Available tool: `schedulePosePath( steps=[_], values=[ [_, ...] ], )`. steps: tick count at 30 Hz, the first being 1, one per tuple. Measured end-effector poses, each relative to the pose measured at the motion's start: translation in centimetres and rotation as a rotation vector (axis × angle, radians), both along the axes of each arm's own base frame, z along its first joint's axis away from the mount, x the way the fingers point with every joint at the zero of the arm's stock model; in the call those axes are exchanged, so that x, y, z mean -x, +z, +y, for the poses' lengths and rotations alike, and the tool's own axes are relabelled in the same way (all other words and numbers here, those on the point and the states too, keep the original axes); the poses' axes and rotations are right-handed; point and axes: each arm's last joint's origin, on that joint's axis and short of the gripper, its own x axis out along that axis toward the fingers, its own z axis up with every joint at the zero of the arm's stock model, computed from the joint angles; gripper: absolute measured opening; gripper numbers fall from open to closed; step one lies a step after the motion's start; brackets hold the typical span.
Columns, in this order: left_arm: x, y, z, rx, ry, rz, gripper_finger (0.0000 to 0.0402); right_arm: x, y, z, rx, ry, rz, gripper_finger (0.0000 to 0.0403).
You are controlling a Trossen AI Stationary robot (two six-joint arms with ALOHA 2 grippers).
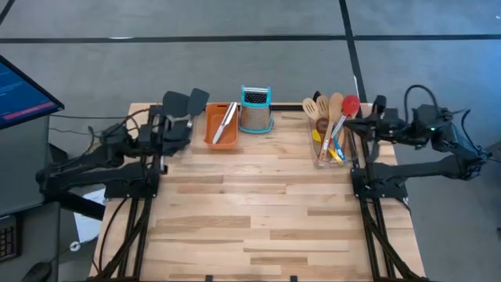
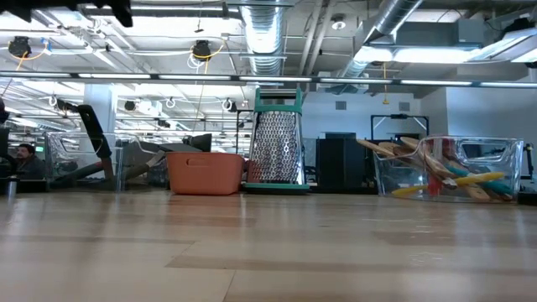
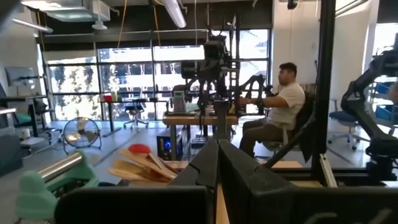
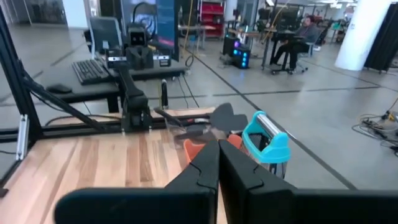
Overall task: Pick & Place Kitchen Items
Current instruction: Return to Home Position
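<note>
A light wooden surface (image 1: 258, 219) carries everything along its far edge. Toward the right, a clear plastic bin (image 2: 512, 159) holds most of the long-handled utensils. Several pale wooden spoons and slotted spatulas (image 1: 325, 106) fan out of it with a red spoon (image 1: 350, 103), and a yellow spoon (image 2: 482, 179) and a blue-handled one (image 2: 449, 168) lie lower inside. Near the middle stands a steel box grater with a teal top (image 1: 255, 110), upright. Just beside it on the left is an orange rectangular tray (image 2: 204, 172) with a steel-handled utensil (image 1: 227, 121) lying slantwise in it. At the far left corner, two black turners (image 1: 186, 100) rest in what looks like a second clear bin (image 2: 126, 168). The left tool (image 1: 184, 129) hangs above the surface near the turners and the orange tray. In its wrist view its dark fingers (image 3: 205, 165) are pressed together, with nothing between them. The right tool (image 1: 362, 125) sits just beside the right bin. Its fingers (image 4: 205, 165) are likewise pressed together and pinch nothing.
</note>
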Motion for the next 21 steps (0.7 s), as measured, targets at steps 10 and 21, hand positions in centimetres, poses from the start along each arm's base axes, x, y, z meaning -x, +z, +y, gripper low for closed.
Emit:
schedulePosePath(
  steps=[10,21],
  values=[
    [3.7,-0.4,-1.1,0.04,-0.005,-0.021,0.0002,3.5,-0.7,0.3,0.0,-0.001,-0.096,0.0],
    [6.3,-1.3,-1.6,0.081,0.088,0.001,0.0002,6.3,-2.0,0.5,-0.071,-0.003,-0.172,0.0]
  ],
)
